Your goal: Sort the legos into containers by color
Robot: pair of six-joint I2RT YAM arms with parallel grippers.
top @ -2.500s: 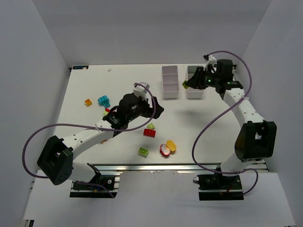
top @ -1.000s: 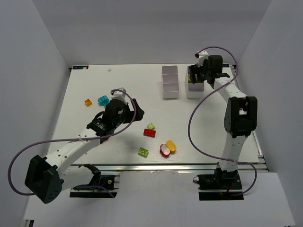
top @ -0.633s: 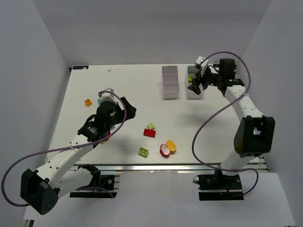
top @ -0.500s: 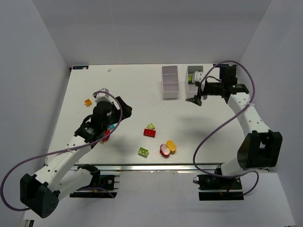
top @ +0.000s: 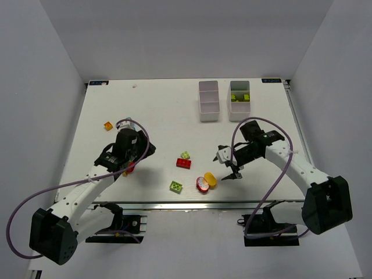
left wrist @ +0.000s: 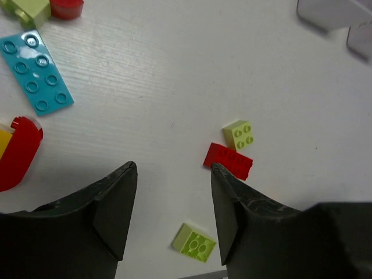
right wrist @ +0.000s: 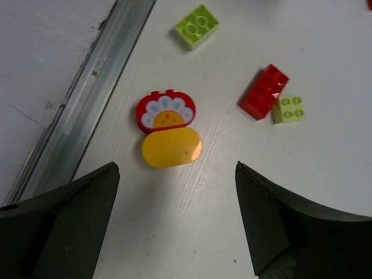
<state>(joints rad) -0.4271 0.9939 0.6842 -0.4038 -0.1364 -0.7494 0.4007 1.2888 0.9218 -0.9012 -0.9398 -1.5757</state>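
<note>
Along the table's (top: 163,104) near edge, the right claw (right wrist: 177,174), back from the white bin (top: 230,104), is hovering open and empty over a yellow oval piece (right wrist: 172,147), readying another pick, while the left claw (left wrist: 172,171) is hanging open, empty.

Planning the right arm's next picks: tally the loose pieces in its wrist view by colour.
Red: 2, the red brick and the flower-printed piece
Lime: 2, the bright lime brick and the pale lime brick
Yellow: 1, the oval piece
Total: 5

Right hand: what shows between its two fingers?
Right wrist view: a yellow oval piece, touching a red flower-printed piece, between the fingers of the open right hand.
</note>
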